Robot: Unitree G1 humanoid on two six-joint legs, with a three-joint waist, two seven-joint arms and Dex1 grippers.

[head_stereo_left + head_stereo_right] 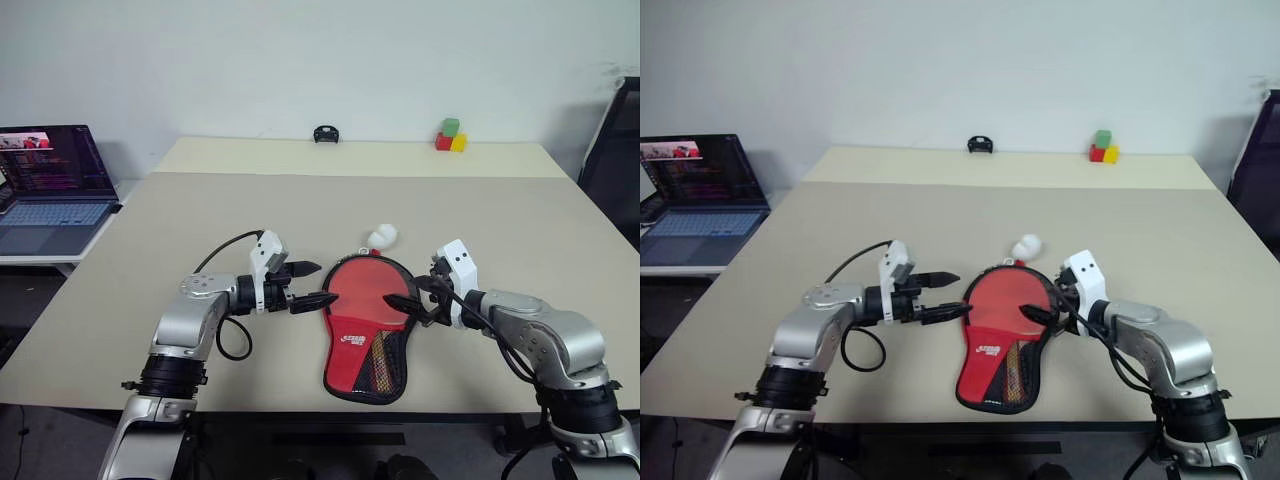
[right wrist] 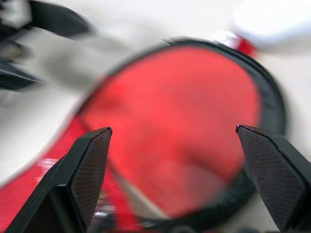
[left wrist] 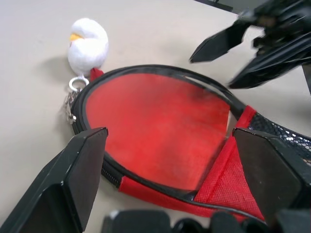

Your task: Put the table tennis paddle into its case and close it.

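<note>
Paddle face, round and red [image 3: 155, 131], lies inside the red paddle-shaped fabric case with black zipper edge [image 1: 368, 335], directly between the two grippers, which face each other across it. Left gripper [image 1: 310, 286] has its two black fingers spread wide and holds nothing; its tips sit just beside the case's left rim, one finger over the bare tabletop and the other at the zipper edge. Right gripper [image 1: 405, 304] likewise stands wide open and empty, its tips over the right part of the round red face, near the case's right rim. In the left wrist view the red face shows between the spread fingers, ringed by the black zipper, with the case's red front panel lying flat and the black mesh pocket [image 3: 286, 136] to one side. Just beyond the grippers, at the far end of the case, a small white plush chick charm [image 3: 87, 46] hangs from a metal keyring on the zipper and rests on the beige table [image 1: 300, 210]. Farther out, a small black object [image 1: 325, 134] and stacked red, green and yellow blocks [image 1: 450, 136] sit at the table's far edge, and an open laptop [image 1: 50, 185] stands on a side surface well apart to the left.
</note>
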